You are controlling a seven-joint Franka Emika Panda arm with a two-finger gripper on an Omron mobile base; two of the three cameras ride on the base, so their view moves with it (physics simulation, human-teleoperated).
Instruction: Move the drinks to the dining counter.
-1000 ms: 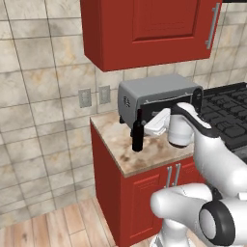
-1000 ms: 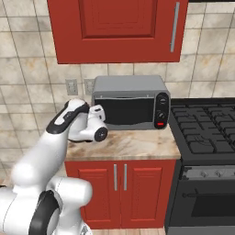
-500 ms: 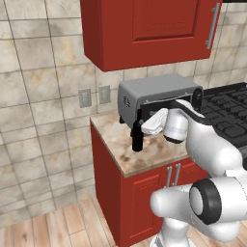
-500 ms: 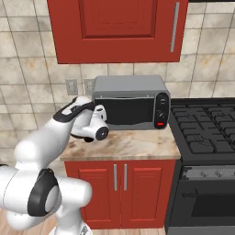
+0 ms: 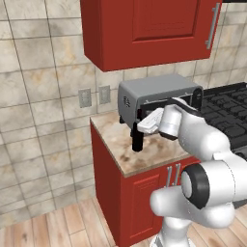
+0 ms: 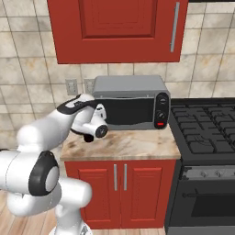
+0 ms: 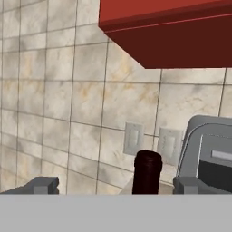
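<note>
One black wine bottle (image 5: 138,140) stands upright on the marbled countertop (image 5: 130,153), toward its left front part, just in front of the toaster oven's left end. Its narrow neck top (image 7: 147,172) shows dark and round in the hand view, against the tiled wall.

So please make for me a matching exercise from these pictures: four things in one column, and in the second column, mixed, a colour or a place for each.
Things:
1. wine bottle
2. toaster oven
3. wall cabinet
4. gripper

Descriptions:
A. red, above the counter
B. open, level with the bottle top
C. grey, beside the stove
D. black, upright near the counter's left end

Pairs: 1-D, 2-C, 3-A, 4-B
</note>
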